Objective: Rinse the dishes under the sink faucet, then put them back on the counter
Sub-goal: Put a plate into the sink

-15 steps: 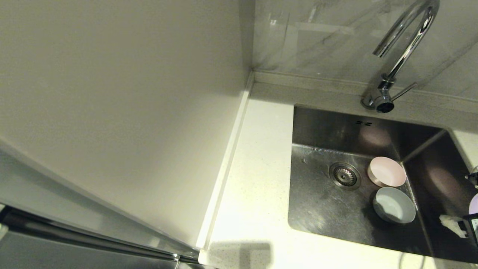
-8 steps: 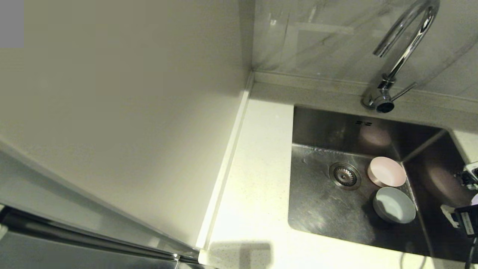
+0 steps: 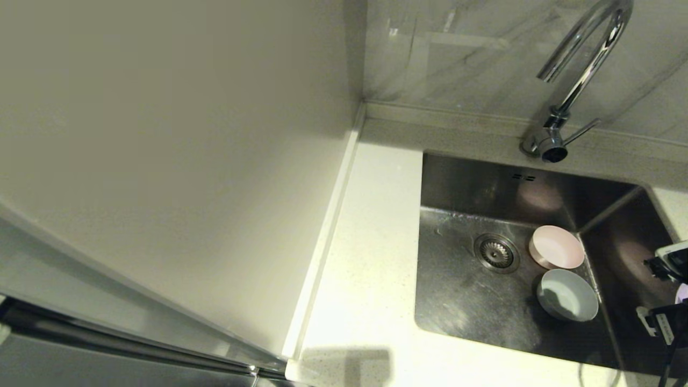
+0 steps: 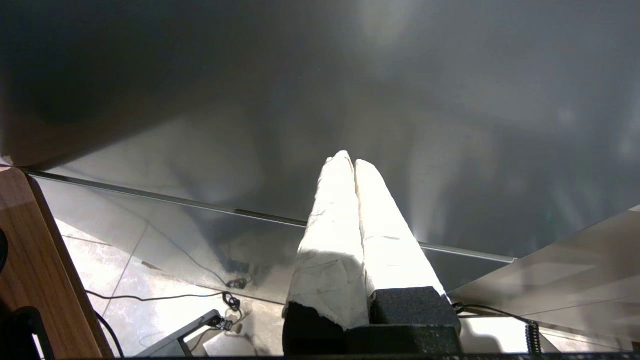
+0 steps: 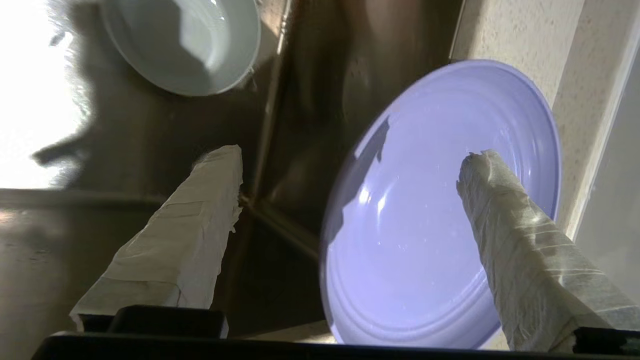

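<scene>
Sink [image 3: 457, 301]: rectangular steel basin set in the counter; round drain strainer [image 3: 496, 252] in its floor.
Counter [image 3: 371, 258]: white speckled worktop around the basin, with a raised back edge.
Faucet [image 3: 578, 70]: chrome gooseneck behind the basin, thin lever at its base.
Cup [image 3: 556, 246]: pale pink, on the sink floor just right of the strainer.
Bowl [image 3: 567, 294]: pale blue-white, upright on the sink floor, just in front of the cup and close beside it; also seen in the right wrist view [image 5: 185, 42].
Plate [image 5: 440, 205]: lilac, round, tilted, leaning at the right side of the sink with its upper rim by the counter edge; only a sliver shows at the head view's right edge [image 3: 682, 293].
Right gripper [image 5: 350, 170]: at the right end of the sink, taped fingers [image 5: 190, 225] spread wide; one finger lies in front of the plate's face, the other over the basin; nothing is held.
Left gripper [image 4: 354, 165]: parked away from the sink, taped fingers pressed together, empty.
</scene>
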### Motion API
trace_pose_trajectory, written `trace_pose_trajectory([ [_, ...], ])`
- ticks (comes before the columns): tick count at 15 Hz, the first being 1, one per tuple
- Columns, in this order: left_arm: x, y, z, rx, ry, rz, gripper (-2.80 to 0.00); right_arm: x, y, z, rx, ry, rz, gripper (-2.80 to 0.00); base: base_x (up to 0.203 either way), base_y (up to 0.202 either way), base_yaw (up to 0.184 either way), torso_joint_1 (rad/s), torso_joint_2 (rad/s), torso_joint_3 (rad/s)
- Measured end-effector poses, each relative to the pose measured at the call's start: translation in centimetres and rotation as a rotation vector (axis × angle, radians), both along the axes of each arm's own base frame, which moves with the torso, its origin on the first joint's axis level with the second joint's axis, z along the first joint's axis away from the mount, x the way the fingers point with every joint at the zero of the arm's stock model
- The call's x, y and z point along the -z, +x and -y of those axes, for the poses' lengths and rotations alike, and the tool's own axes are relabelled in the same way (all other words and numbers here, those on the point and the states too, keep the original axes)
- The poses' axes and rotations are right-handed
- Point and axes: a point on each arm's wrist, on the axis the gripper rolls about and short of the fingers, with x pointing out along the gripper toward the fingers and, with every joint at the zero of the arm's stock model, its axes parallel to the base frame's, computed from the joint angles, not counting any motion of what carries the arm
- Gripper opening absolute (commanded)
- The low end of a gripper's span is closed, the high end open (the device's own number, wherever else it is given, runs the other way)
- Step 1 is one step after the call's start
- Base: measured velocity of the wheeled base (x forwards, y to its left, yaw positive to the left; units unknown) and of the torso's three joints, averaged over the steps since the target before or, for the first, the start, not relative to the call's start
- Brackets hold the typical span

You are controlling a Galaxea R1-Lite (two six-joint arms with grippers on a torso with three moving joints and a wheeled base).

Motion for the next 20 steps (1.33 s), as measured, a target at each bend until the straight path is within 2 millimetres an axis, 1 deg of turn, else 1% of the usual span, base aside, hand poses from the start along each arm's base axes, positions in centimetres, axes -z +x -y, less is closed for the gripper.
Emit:
trace_pose_trajectory([
  [3,0.0,0.0,0.0,0.000,0.000,0.000,-2.80,0.3,0.2,0.5,0.026,-0.002,-0.017,0.00,0.000,0.000,0.000,0.000,0.00,0.000],
  [9,0.0,0.0,0.0,0.000,0.000,0.000,-2.80,0.2,1.0,1.7,0.067,-0.014,-0.031,0.00,0.000,0.000,0.000,0.000,0.00,0.000],
  [17,0.0,0.0,0.0,0.000,0.000,0.000,-2.80,0.7,1.6,2.4,0.087,-0.008,-0.055,0.00,0.000,0.000,0.000,0.000,0.00,0.000],
  [18,0.0,0.0,0.0,0.000,0.000,0.000,-2.80,0.7,1.7,2.4,0.089,-0.008,-0.059,-2.80,0.000,0.000,0.000,0.000,0.00,0.000],
  [20,0.0,0.0,0.0,0.000,0.000,0.000,-2.80,0.7,1.9,2.5,0.089,-0.007,-0.060,-2.80,0.000,0.000,0.000,0.000,0.00,0.000],
])
